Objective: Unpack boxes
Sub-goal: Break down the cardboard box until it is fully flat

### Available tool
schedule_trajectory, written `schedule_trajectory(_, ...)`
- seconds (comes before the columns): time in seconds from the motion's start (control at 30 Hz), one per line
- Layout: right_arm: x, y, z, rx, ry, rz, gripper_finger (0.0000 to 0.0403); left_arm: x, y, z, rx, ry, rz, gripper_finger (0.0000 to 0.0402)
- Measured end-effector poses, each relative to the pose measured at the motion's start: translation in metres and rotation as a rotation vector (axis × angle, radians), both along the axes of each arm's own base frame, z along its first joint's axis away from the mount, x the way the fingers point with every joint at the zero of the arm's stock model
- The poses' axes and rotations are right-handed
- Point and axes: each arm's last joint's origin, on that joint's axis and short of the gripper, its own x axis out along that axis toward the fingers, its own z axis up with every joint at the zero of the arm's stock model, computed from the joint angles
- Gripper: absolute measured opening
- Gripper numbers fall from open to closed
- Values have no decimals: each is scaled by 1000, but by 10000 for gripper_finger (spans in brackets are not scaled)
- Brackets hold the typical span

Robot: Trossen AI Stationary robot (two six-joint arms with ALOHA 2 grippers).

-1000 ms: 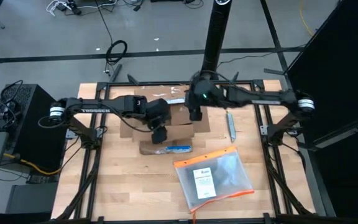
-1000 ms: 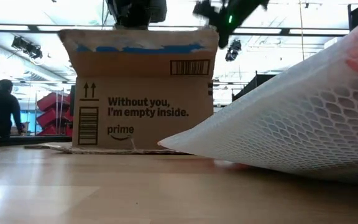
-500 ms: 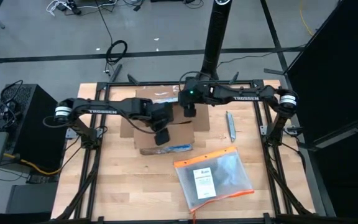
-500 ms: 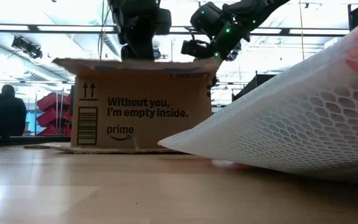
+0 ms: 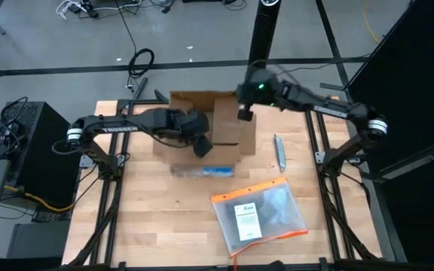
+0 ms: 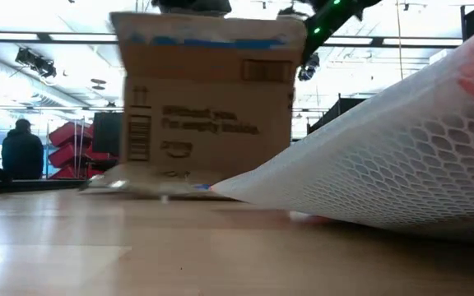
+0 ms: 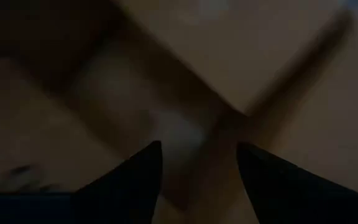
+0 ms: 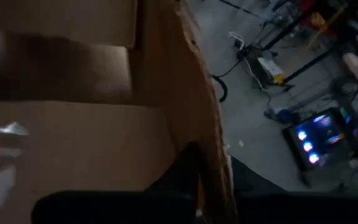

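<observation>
The brown cardboard box (image 5: 202, 124) stands open at the table's far middle. In the low view its printed near wall (image 6: 208, 107) is blurred, with blue tape along the top. My left gripper (image 5: 200, 146) reaches down into the box from the left. Its fingers are open over the inner cardboard (image 7: 197, 155), and I cannot tell whether they touch it. My right gripper (image 5: 243, 113) is at the box's far right corner, shut on the box's wall. My right gripper pinches the top edge of the box's far wall (image 8: 211, 143) near the right corner. One finger (image 8: 182, 171) is inside the box and the other is outside. The fingers come from above and from the right. Whether the box's bottom is on the table, I cannot tell.
A flat clear pouch with an orange edge (image 5: 261, 214) lies at the near right and fills the right of the low view (image 6: 385, 164). A grey pen-like tool (image 5: 279, 150) lies right of the box. A person (image 6: 21, 152) is in the room behind.
The box has gone toward the table's far edge, and its near flap, folded down half a second ago, stands up again. My right gripper has gone toward the far right corner with the wall. My left gripper has gone toward the far edge, staying inside the box.
</observation>
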Motion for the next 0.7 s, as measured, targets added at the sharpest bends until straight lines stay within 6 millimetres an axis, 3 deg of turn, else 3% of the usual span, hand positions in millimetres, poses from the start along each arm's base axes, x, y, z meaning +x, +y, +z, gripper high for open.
schedule_trajectory(0.1,-19,-2,11,145,-80,17,1,-6,15,11,59,-44,122,198)
schedule_trajectory(0.2,-30,-3,16,247,-127,15,0,-7,29,10,81,-54,209,198)
schedule_trajectory(0.7,-51,-30,-15,464,48,-155,1,32,33,-54,70,275,-16,198)
